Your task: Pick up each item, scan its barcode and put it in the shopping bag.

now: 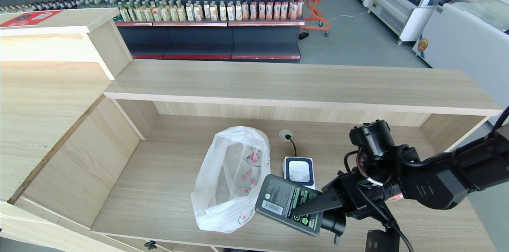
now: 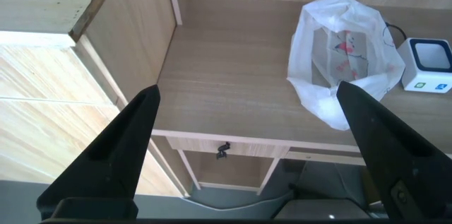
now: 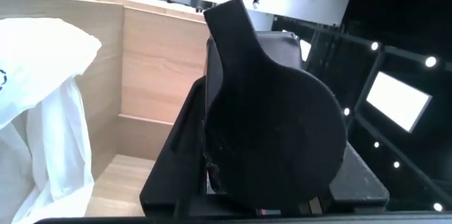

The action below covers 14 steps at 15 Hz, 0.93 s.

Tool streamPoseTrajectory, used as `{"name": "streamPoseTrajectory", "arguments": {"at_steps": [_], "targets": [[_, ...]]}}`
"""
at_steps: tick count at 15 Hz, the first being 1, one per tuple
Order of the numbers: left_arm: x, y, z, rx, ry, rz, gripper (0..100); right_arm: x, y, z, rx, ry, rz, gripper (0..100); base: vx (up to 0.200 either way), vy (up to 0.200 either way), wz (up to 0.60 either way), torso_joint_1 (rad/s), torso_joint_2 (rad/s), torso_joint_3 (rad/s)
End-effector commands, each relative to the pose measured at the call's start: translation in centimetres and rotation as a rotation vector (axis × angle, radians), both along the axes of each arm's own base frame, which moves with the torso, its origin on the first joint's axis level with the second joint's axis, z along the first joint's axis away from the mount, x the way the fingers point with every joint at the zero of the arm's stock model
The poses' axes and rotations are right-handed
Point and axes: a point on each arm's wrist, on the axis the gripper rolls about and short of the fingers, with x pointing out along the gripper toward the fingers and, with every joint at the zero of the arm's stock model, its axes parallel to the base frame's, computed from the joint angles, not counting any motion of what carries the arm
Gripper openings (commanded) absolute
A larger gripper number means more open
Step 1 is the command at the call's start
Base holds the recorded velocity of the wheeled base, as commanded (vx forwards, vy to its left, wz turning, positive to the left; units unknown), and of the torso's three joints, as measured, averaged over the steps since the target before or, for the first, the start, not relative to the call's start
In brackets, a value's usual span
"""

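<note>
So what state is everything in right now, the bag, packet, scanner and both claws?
Shopping bag: open, upright on the counter.
Packet: held aloft, barcode facing up.
Right gripper: fingers shut on packet.
Left gripper: fingers open, empty.
Scanner: on the counter, cable attached.

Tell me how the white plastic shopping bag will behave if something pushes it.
The thin white plastic shopping bag looks floppy: its walls are crumpled and translucent, so a push would probably dent it. It seems light and may slide on the smooth wooden counter.
</note>
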Motion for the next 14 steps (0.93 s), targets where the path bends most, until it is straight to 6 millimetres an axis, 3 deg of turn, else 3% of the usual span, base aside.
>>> {"name": "streamPoseTrajectory", "arguments": {"at_steps": [1,11,13,14], "targets": [[0.0,0.0,0.0,0.000,0.000,0.000,100,0.4,0.6,-0.4,0.015,-0.057,0.021,0,0.000,0.000,0.00,0.000,0.00,0.000],[0.0,0.0,0.0,0.000,0.000,0.000,100,0.4,0.1,-0.6,-0.004,0.002,0.000,0,0.000,0.000,0.00,0.000,0.00,0.000],[0.0,0.0,0.0,0.000,0.000,0.000,100,-0.6,-0.4,1.8,-0.016,0.093,-0.030,0,0.000,0.000,0.00,0.000,0.00,0.000],[0.0,0.0,0.0,0.000,0.000,0.000,100,-2.2,-1.4,4.1,-0.041,0.249,-0.071,0,0.000,0.000,0.00,0.000,0.00,0.000]]}}
